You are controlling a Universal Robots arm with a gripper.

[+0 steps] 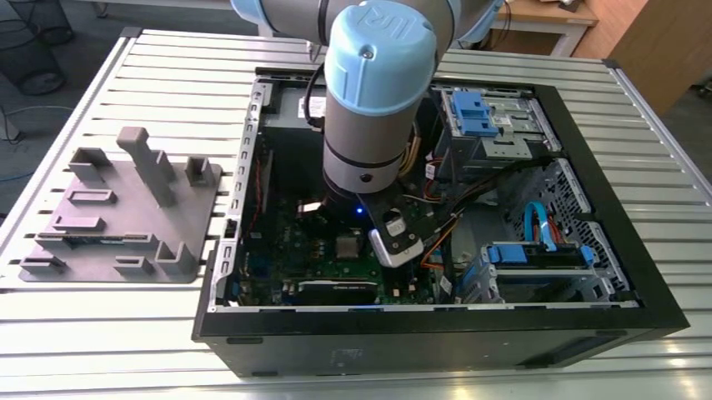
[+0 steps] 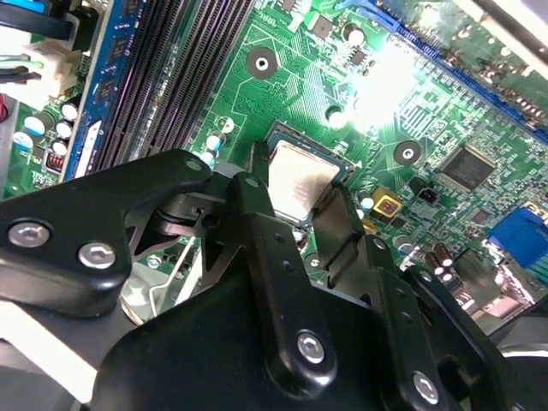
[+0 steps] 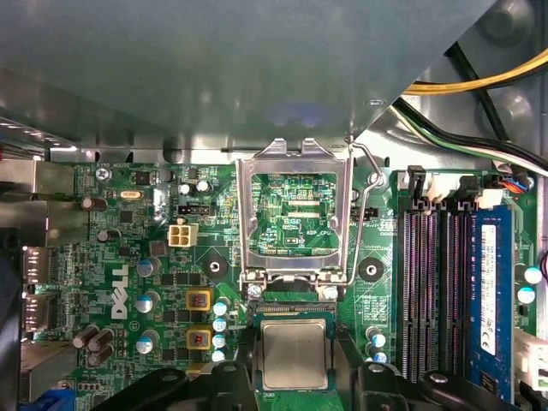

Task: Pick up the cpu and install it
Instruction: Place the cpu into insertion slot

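Slatted metal table [image 1: 89, 350] carries everything. A grey holder [image 1: 122, 217] sits on the exterior view's left of the black case [image 1: 445, 333], which lies on its side with the panel off. The arm [image 1: 378, 100] reaches straight down into the case, to the green board [image 3: 128, 257].

Down there the jaws look closed on the cpu [image 3: 294, 353], one black finger against each of two opposite edges, silvery top facing up. It's square, so there's no long axis to mind. It lies dead between the jaws, flat to the board, right over the socket seat. Whether it's seated or just above, I can't tell.

Just beyond the cpu the socket's metal frame [image 3: 248, 214] is flipped open, with board showing through its window. Beside the frame run the memory slots [image 3: 428, 282], and past it lie cables [image 3: 479, 83].
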